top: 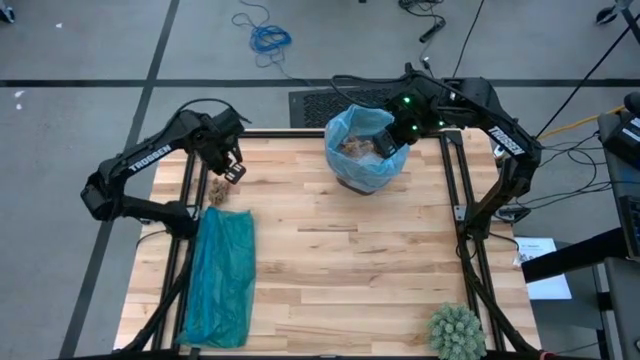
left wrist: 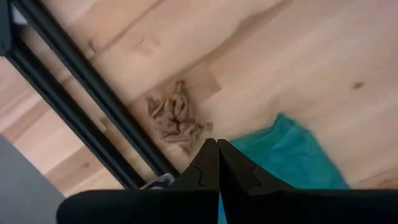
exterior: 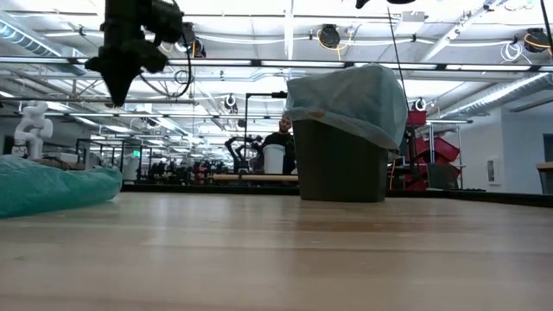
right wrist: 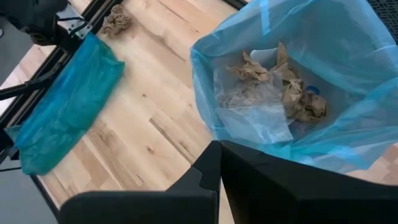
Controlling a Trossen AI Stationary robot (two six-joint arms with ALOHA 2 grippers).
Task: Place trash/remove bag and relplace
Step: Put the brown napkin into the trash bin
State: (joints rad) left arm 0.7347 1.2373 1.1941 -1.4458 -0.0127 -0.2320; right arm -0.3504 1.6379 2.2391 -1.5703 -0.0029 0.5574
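A small dark bin (exterior: 341,164) stands near the table's far edge, lined with the pale blue bag (top: 362,150), whose rim folds over the outside (exterior: 350,99). Several brown scraps (right wrist: 292,93) and a clear wrapper lie inside it. One brown scrap (left wrist: 177,118) lies on the table near the far left corner (top: 217,190). My left gripper (left wrist: 217,163) is shut and empty, hanging above that scrap (exterior: 119,82). My right gripper (right wrist: 219,158) is shut and empty, hovering over the bin's right rim (top: 392,140).
A darker teal plastic bag (top: 222,275) lies flat along the table's left side, just nearside of the loose scrap (right wrist: 68,106). A spiky green ball (top: 457,332) sits at the near right corner. Black frame rails (left wrist: 93,99) run along both table sides. The middle is bare wood.
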